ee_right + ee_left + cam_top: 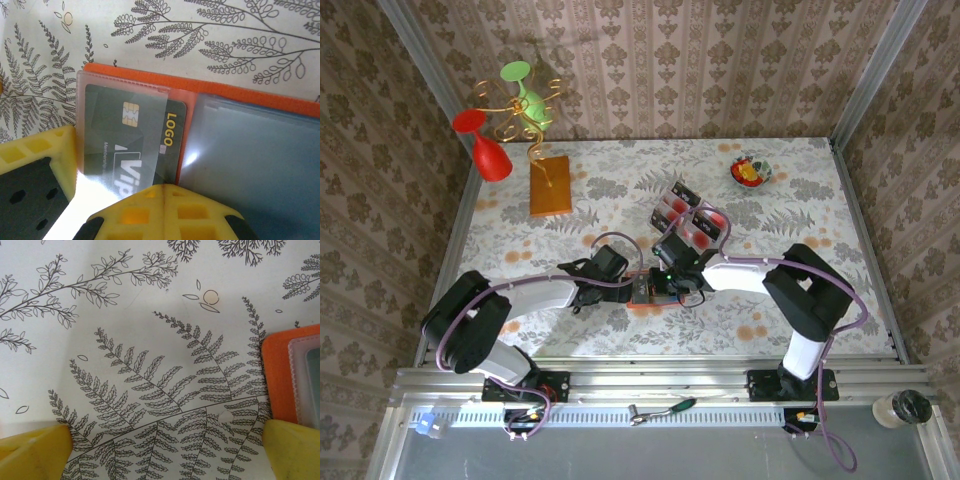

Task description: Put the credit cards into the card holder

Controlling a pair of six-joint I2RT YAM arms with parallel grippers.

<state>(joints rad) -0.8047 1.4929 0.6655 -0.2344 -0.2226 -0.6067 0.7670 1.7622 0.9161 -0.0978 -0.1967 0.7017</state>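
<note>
The card holder (135, 75) lies open and flat on the fern-printed worktop (125, 305), close in front of the arms, with its orange rim showing around the clear sleeves. One dark card (125, 130), with a gold chip and the word LOGO, sits partway inside the left clear pocket (120, 84), and its right end sticks out past the film. The right gripper (165, 192) is closed, its yellow tips meeting at the near edge of that card. I cannot tell whether they nip the edge or only press against it. The left gripper (165, 450) is spread wide and holds nothing, with bare worktop between its fingers and the holder's orange corner just beside its right finger. The other credit cards (690, 215) lie in a loose red and black cluster farther back, apart from the holder. The cards look thin, stiff, light and slick, so they are probably best taken by a short edge and slid in flat. The holder looks soft and light and would likely skid under a push, so its free corner probably needs pinning down.
</note>
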